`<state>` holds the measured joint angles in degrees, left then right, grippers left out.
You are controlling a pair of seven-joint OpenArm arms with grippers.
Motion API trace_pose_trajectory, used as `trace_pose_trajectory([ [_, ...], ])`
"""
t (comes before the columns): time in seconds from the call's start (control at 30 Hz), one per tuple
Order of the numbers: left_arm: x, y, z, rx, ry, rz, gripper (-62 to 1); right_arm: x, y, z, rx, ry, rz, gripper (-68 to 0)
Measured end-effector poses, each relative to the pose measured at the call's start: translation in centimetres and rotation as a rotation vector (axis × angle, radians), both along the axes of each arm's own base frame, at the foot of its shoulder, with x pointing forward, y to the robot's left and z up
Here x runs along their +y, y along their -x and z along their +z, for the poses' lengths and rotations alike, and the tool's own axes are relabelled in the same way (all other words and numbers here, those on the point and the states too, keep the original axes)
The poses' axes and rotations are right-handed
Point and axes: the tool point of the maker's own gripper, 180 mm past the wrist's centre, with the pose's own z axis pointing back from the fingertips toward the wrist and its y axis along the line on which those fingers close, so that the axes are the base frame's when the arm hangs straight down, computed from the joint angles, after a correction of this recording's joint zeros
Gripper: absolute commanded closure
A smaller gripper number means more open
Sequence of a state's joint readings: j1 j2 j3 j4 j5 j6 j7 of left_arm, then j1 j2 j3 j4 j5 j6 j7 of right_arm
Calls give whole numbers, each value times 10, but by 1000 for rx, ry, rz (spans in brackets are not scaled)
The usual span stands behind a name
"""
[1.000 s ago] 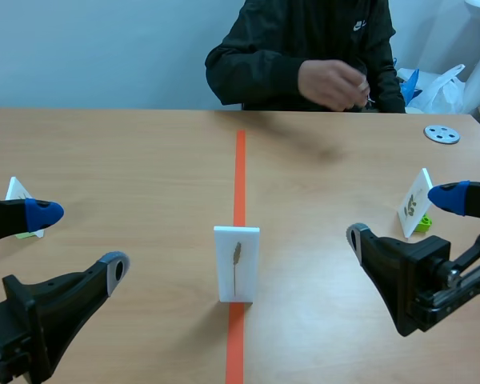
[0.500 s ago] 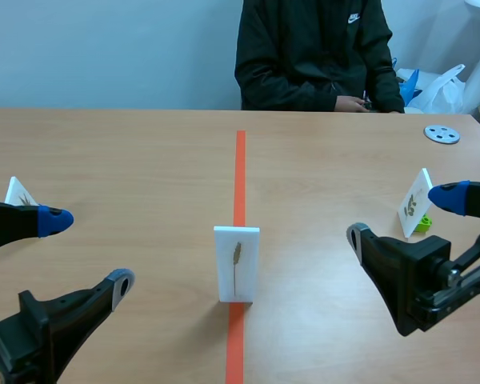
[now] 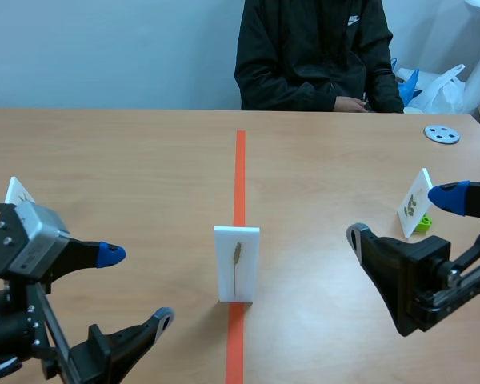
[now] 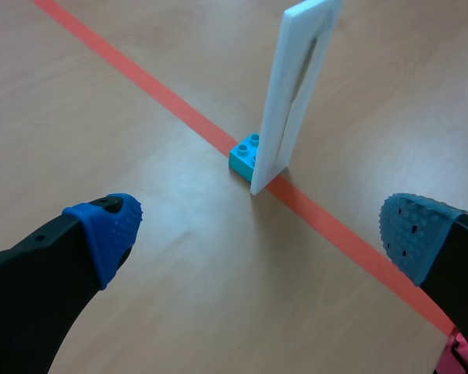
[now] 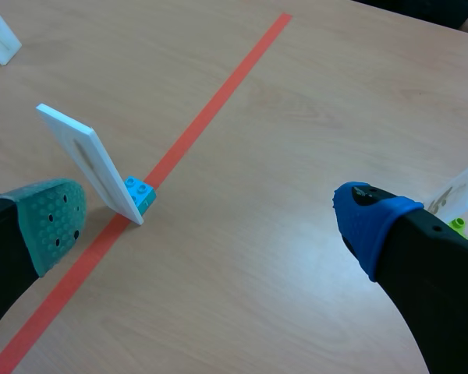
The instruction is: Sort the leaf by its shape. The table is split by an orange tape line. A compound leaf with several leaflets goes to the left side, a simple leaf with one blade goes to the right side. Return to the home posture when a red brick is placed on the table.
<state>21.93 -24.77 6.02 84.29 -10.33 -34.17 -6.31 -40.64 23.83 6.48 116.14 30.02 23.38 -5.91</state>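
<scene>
Your leaf card (image 3: 237,264) stands upright on the orange tape line (image 3: 240,168), long axis vertical, leaf tip at 12 o'clock. The left gripper (image 3: 137,286) and right gripper (image 3: 400,215) both hang released.

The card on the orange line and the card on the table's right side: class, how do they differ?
The middle card faces the scene camera squarely; the right card stands turned at an angle. The middle card sits in a blue brick; the right card in a green brick. Both are white.
</scene>
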Motion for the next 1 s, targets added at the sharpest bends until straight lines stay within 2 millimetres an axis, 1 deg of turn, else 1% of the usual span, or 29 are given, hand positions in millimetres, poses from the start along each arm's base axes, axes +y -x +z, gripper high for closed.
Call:
trace_pose_trajectory([
  [0.3, -22, -11, -28, -30, -34, -118, -623, 0, 0, 0, 0, 0, 0, -679],
  [0.43, -28, -19, -36, -41, -32, -126, -623, 0, 0, 0, 0, 0, 0, -679],
  [0.53, -30, -21, -49, -54, -92, -163, -623, 0, 0, 0, 0, 0, 0, -679],
  [0.67, -38, -26, -57, -58, -95, -186, -623, 0, 0, 0, 0, 0, 0, -679],
  [0.8, -52, -31, -62, -80, -94, -212, -623, 0, 0, 0, 0, 0, 0, -679],
  [1.0, -77, -40, -54, -118, -43, -231, -623, 0, 0, 0, 0, 0, 0, -679],
])
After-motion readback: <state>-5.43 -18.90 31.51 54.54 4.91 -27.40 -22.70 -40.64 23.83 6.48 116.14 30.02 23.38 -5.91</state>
